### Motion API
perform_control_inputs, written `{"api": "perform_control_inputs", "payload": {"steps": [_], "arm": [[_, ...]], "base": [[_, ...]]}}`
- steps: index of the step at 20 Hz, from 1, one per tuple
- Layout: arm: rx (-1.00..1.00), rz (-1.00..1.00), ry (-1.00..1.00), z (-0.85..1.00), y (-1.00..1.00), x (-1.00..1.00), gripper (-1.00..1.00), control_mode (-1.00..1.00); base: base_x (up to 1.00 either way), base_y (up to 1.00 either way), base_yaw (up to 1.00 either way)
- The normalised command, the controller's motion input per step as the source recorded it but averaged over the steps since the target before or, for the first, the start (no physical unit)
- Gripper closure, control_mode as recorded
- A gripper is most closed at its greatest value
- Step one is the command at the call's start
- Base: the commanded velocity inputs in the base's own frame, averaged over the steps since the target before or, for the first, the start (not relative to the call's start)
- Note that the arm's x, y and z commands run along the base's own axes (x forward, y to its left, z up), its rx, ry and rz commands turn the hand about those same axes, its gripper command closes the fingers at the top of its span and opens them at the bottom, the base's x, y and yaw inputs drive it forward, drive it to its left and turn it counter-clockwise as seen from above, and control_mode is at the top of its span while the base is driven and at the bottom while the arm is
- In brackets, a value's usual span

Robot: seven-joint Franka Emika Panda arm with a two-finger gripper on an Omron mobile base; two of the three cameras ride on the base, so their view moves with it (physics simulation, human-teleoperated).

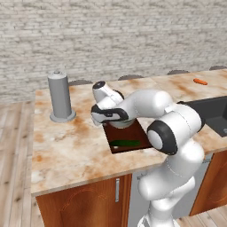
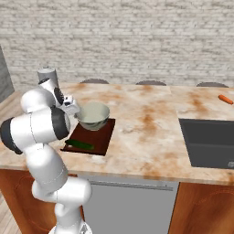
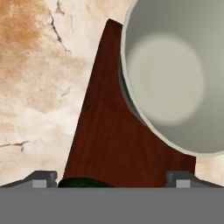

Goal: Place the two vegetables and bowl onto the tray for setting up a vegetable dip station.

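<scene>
The tray [image 2: 101, 136] lies on the marble counter [image 2: 146, 123] near its front edge, its long axis running from front to back. The bowl [image 2: 93, 115] stands upright on the tray's back half, mouth up, its rim reaching about to the tray's back edge. The dark green vegetable [image 2: 79, 145] lies flat along the tray's front short edge, long axis crosswise to the tray, one end at the front left corner. In the left base view the green vegetable [image 1: 125, 143] shows just ahead of the arm's elbow, with bare board between it and the bowl.

The carrot [image 2: 225, 99] rests well apart, near the counter's far right back corner beyond the sink [image 2: 211, 141], its long axis running roughly left to right and angled a little.

The gripper [image 3: 112, 178] hovers over the tray's front part beside the bowl, fingers [image 3: 41, 178] spread wide and holding nothing.

A tall grey cylinder [image 1: 60, 96] stands near the counter's back left corner. The counter between tray and sink is open.
</scene>
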Motion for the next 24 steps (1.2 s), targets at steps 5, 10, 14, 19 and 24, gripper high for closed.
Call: {"api": "perform_control_inputs", "payload": {"steps": [5,10,14,19,24], "arm": [[0.09,-0.16,0.01,0.03,0.00,-0.43,-1.00,-1.00],[0.14,-0.11,0.00,0.06,-0.06,-0.49,-1.00,-1.00],[0.13,-0.06,0.00,0.06,-0.16,-0.48,-1.00,-1.00],[0.09,-0.05,0.00,0.09,-0.12,-0.43,-1.00,-1.00],[0.07,0.00,0.00,0.06,-0.14,-0.42,-1.00,-1.00]], "base": [[0.00,0.00,0.00],[0.00,0.00,0.00],[0.00,0.00,0.00],[0.00,0.00,0.00],[0.00,0.00,0.00]]}}
